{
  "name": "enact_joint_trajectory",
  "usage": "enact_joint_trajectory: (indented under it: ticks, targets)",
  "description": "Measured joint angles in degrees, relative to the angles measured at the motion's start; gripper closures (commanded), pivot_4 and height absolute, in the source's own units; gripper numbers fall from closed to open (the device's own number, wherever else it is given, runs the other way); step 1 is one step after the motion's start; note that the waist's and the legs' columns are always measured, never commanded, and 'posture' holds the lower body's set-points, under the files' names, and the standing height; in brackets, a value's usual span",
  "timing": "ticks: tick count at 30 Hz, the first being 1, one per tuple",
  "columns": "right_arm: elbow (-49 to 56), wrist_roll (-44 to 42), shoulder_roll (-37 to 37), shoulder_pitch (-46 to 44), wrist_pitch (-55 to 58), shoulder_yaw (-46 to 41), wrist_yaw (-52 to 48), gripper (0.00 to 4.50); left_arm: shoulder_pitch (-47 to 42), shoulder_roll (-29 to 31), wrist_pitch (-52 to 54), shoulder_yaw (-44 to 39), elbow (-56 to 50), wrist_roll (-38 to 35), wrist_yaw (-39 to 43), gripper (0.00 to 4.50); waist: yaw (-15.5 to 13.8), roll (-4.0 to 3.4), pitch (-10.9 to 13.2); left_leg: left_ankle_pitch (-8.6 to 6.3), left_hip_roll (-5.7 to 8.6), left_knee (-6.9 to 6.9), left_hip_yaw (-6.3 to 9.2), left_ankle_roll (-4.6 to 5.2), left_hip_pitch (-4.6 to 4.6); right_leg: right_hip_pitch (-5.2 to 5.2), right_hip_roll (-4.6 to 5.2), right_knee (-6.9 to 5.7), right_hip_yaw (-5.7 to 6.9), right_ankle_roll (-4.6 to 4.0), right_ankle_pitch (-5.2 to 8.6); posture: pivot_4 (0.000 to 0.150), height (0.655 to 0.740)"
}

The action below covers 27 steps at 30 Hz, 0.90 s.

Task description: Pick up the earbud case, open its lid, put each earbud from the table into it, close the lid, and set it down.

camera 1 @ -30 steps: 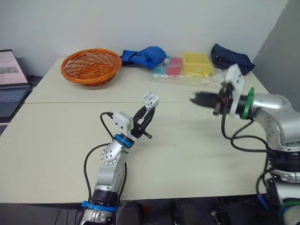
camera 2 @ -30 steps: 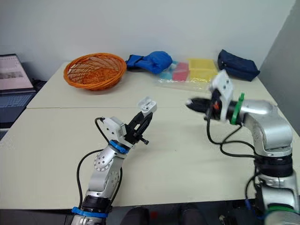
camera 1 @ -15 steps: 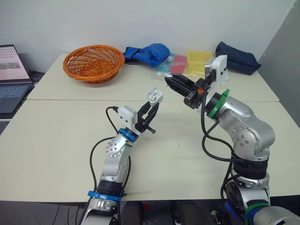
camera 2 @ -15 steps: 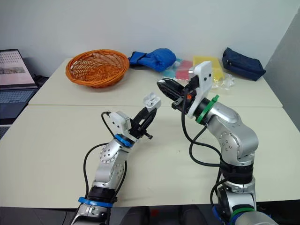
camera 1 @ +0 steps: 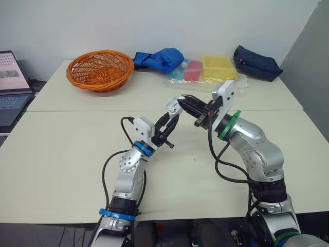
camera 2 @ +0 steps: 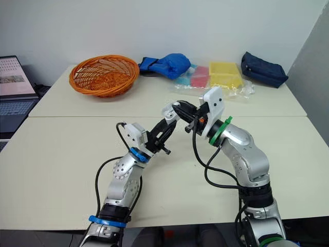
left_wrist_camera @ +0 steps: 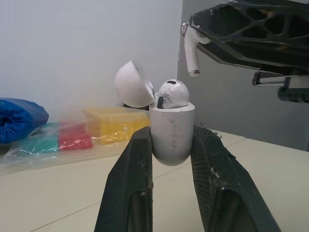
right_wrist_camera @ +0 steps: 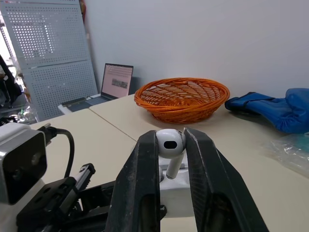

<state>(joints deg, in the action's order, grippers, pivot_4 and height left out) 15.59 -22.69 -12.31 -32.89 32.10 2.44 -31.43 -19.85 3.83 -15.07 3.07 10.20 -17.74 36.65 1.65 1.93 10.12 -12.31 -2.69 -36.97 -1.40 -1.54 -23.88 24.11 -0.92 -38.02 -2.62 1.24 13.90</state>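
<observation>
Glossy white plastic earbud case (left_wrist_camera: 171, 129)

Above the beige table (camera 2: 61, 154), the left gripper (camera 2: 165, 122) clamps the white earbud case (camera 2: 168, 110) upright, lid open. The right gripper (camera 2: 181, 109) reaches in from the right, pinching a white earbud (camera 2: 177, 105) just over the case's mouth

A pale cream table (camera 1: 51, 154), seamed across its middle, stands against a plain white wall (camera 1: 103, 25). An open laptop (camera 1: 10, 72) sits beside the table's left edge; a grey panel (camera 1: 313, 67) rises at its right.
</observation>
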Motion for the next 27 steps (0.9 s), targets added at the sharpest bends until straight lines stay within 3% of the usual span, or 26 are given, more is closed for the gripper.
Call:
enact_joint_trajectory:
  ticks: [27]
  targets:
    - [-4.68, 3.71, -1.43, 0.43, -4.29, 2.77, -0.94, 4.1, 1.7, 0.55, 0.96, 1.17, -1.92, 0.17, 0.23, 3.77, -0.02, 0.0, 0.0, 0.0, -0.01, 0.01, -0.01, 0.0, 0.0, 0.01, 0.0, 0.01, 0.0, 0.0, 0.0, 0.15, 0.74]
